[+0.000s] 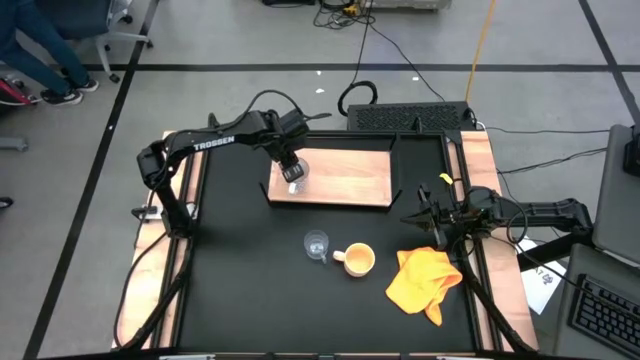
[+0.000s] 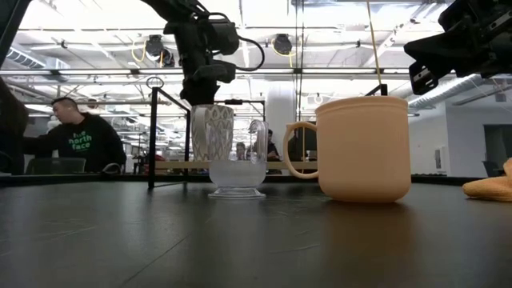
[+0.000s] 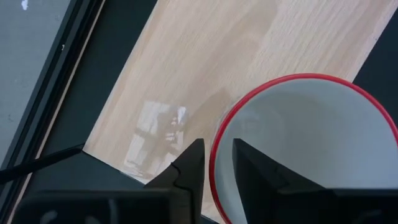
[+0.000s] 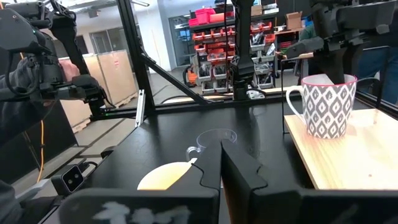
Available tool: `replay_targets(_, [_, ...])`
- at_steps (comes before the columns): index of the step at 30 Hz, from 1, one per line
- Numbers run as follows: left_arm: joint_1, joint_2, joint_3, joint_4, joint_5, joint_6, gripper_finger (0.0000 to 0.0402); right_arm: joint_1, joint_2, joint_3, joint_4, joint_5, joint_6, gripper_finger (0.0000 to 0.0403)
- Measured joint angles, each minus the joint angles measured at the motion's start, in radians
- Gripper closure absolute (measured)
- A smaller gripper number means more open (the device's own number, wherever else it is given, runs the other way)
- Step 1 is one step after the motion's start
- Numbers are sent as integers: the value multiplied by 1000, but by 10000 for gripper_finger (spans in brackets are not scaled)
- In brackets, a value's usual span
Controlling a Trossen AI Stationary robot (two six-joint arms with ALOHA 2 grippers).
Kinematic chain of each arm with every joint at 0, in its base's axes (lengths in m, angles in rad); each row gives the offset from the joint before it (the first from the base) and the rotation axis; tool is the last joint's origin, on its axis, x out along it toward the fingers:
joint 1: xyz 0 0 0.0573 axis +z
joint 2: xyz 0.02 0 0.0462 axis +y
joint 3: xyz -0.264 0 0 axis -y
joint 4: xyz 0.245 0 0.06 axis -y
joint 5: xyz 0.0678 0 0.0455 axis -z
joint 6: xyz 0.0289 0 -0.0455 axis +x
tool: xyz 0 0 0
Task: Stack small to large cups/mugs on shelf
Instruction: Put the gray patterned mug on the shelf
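My left gripper point(image 1: 292, 168) is shut on the white mug point(image 4: 326, 106), which has a grey pattern and a red rim, over the left part of the light-wood shelf point(image 1: 345, 178). The low view shows this gripper point(image 2: 206, 88) above the mug point(image 2: 212, 132). The clear glass cup point(image 1: 317, 245) and the orange-yellow mug point(image 1: 357, 259) stand upright on the black tabletop in front of the shelf. My right gripper point(image 1: 425, 215) is shut and empty at the table's right side; its wrist view point(image 4: 221, 165) looks across toward the cups. My left gripper holds the white mug by its red rim point(image 3: 216, 163). One finger point(image 3: 249, 165) is inside the mug and one finger point(image 3: 189, 168) is outside. The fingers come from above, pointing down. The mug is upright over the shelf board point(image 3: 186, 74); whether its base touches the board, I cannot tell.
A yellow cloth point(image 1: 425, 280) lies on the table at the front right, close to my right gripper. Thin black brackets point(image 1: 395, 150) stand at the shelf's edges. A person point(image 2: 72, 140) sits beyond the table.
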Motion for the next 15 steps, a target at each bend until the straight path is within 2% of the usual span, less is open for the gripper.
replay_targets(9, [0,-2,2,3,-5,-1,316,0,0,0,0,0,0,403])
replay_targets(11, [0,-2,2,3,20,2,313,0,0,0,0,0,0,403])
replay_targets(15, [0,-2,2,4,47,4,280,0,0,0,0,0,0,403])
